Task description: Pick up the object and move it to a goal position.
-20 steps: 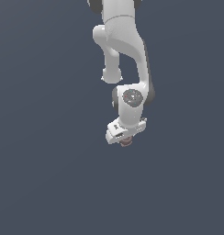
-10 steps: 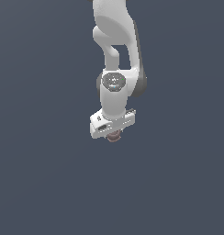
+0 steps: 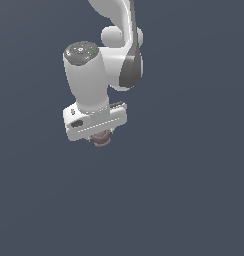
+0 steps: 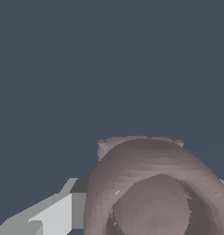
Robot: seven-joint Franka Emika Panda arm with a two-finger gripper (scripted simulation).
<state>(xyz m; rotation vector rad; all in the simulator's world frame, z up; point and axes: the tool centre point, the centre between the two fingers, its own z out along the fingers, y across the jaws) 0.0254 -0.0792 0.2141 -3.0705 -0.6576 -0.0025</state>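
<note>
I see 1 white robot arm (image 3: 101,70) w/ 1 white gripper (image 3: 100,140), clamped on 1 small round reddish-brown object w/ ringed bowl-like top (image 3: 101,139). The object sits just under the gripper, against plain dark grey-blue bkgd; wrist view shows 1 grey finger (image 4: 49,215) touching it.

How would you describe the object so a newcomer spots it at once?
Find the white arm and follow it down to its end effector. The object pokes out beneath: small, round, reddish-brown, with a ringed bowl-like top, the only coloured thing against the grey background.
</note>
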